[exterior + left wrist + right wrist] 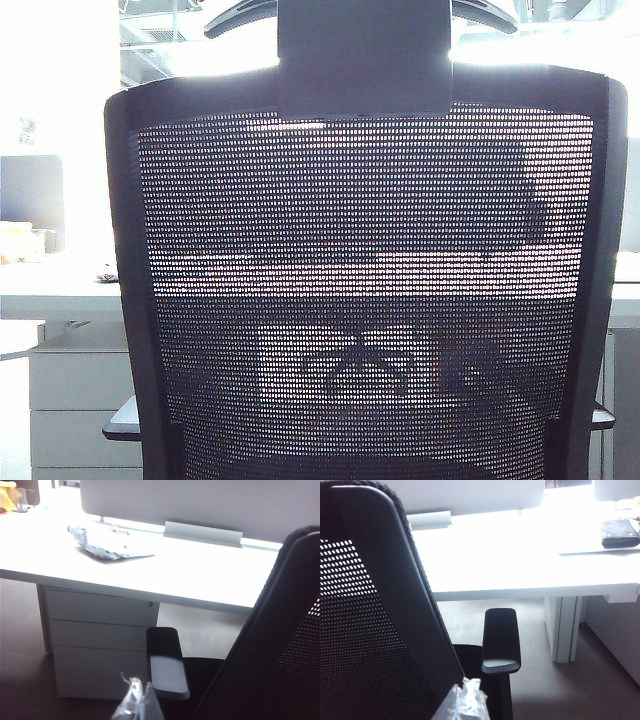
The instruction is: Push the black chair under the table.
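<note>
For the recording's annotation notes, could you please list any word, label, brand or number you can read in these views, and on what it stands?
No text can be read in any view.
crumpled packet on the table: red and blue print, too blurred to read.
dark flat object on the table: no legible marking.
black chair: no label visible.

The big black mesh-backed office chair blocked most of the long white desk and ran off the exterior view's bottom edge. Only clear, plastic-wrapped tips of the left gripper and right gripper poked in, and both jaws were shut. The crinkly blue-white packet was too blurry to identify.
</note>
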